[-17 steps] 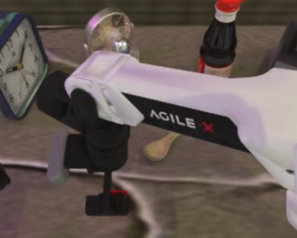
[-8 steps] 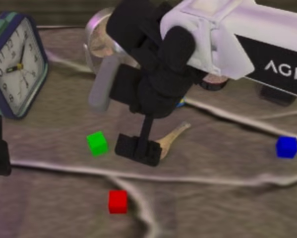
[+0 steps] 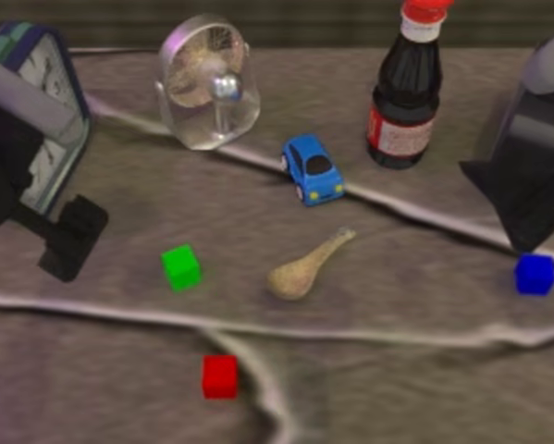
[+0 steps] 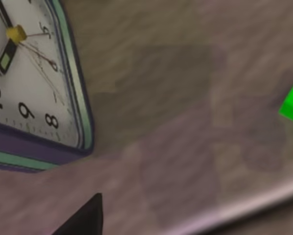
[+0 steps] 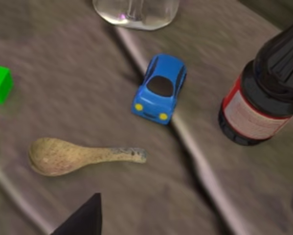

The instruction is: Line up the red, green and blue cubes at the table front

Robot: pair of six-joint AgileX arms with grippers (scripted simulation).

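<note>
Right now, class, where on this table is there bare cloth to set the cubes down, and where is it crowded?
Free: the front strip right of the red cube, below the blue cube. Crowded: the back, with clock, fan, toy car and bottle; the wooden spoon fills the middle.

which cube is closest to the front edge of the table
The red cube. In the top view it sits alone nearest the front, while the green cube and blue cube lie farther back, roughly level with each other.
</note>
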